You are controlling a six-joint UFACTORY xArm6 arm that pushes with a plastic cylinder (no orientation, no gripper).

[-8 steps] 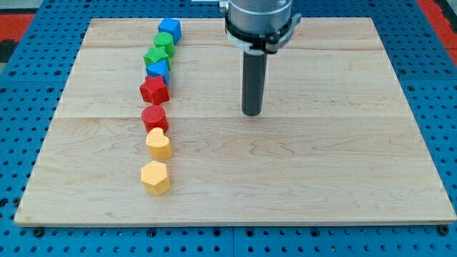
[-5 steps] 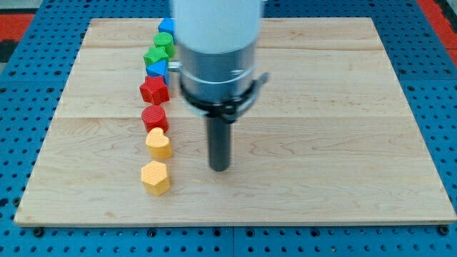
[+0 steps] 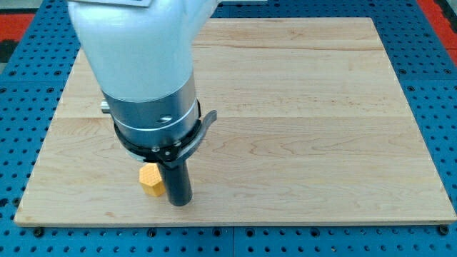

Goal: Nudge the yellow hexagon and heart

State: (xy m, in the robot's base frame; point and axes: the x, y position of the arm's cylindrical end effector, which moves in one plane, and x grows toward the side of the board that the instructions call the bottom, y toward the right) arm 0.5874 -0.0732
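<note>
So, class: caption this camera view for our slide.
My tip beside the yellow hexagon block near the wooden board's bottom edge.

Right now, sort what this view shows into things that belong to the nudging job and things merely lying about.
Job:
- yellow hexagon, just left of my tip in the view, near the board's bottom edge
- my tip, close beside the hexagon; contact cannot be judged
- yellow heart: not visible, the arm covers that area

Lying about:
- wooden board
- no other blocks show; the arm hides the board's left part

White arm housing (image 3: 136, 50), grey collar, black clamp, dark rod.
</note>
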